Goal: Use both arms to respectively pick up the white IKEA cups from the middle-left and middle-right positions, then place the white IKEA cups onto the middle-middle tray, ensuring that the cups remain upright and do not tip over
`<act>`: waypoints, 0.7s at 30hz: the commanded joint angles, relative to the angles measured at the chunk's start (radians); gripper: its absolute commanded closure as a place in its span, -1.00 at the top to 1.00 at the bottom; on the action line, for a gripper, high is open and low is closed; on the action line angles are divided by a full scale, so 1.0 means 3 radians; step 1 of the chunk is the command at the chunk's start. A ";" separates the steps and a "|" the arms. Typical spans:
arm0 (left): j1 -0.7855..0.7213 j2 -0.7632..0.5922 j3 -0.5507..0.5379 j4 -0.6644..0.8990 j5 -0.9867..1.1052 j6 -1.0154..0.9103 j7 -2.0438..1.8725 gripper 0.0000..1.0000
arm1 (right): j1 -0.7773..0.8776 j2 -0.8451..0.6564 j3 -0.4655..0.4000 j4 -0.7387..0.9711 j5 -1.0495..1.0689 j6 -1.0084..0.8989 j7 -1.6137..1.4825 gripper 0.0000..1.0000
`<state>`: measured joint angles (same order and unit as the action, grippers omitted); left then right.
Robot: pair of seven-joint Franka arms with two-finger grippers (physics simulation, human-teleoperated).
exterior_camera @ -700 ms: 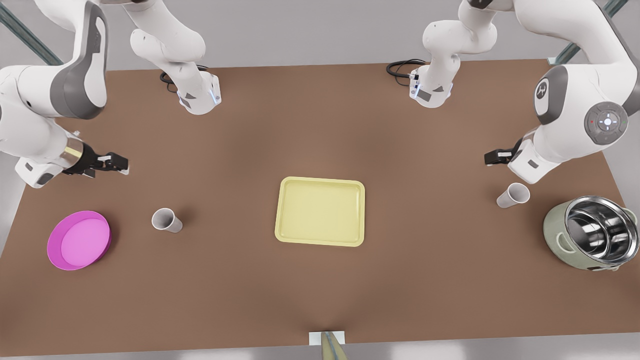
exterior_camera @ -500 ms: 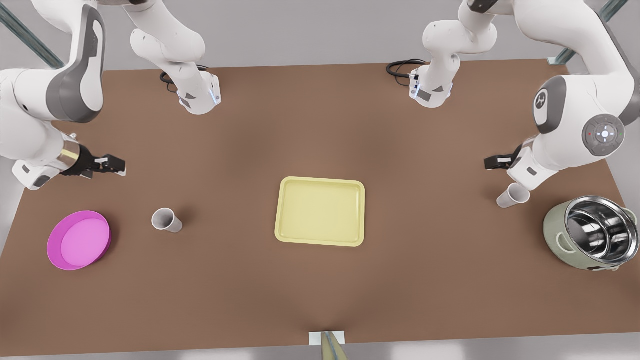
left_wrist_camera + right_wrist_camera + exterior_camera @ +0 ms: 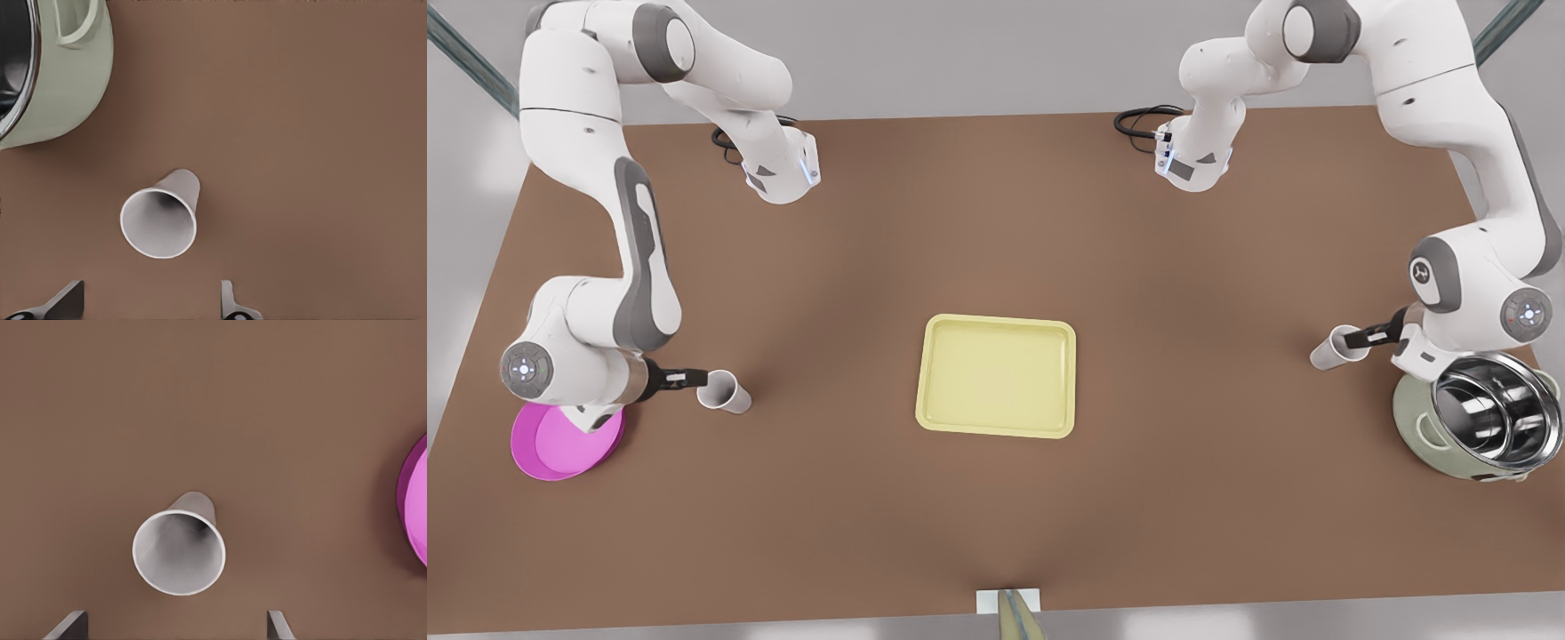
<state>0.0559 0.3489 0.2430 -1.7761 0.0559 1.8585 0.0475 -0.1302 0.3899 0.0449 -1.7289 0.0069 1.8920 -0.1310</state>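
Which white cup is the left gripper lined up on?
The cup beside the pale green pot, on the front view's right; the other sits by the pink dish.

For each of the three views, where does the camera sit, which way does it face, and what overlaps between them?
Front view: high over the table edge opposite the arm bases, looking down on the tray, both arms and both cups.
Left wrist view: on the left arm, above the cup by the green pot; open left claw.
Right wrist view: above the cup by the pink dish; open right claw.
Shared: each wrist view's cup also appears in the front view.
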 commanded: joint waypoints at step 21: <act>0.0187 0.0392 0.0146 -0.0533 -0.0054 0.1117 0.0338 -0.25 | -0.0098 0.0311 -0.0017 -0.0680 -0.0003 0.1363 0.0089 0.76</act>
<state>0.1120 0.4664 0.2856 -1.9363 0.0473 2.1602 0.1148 -0.1597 0.4840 0.0399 -1.9320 0.0051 2.2556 -0.1105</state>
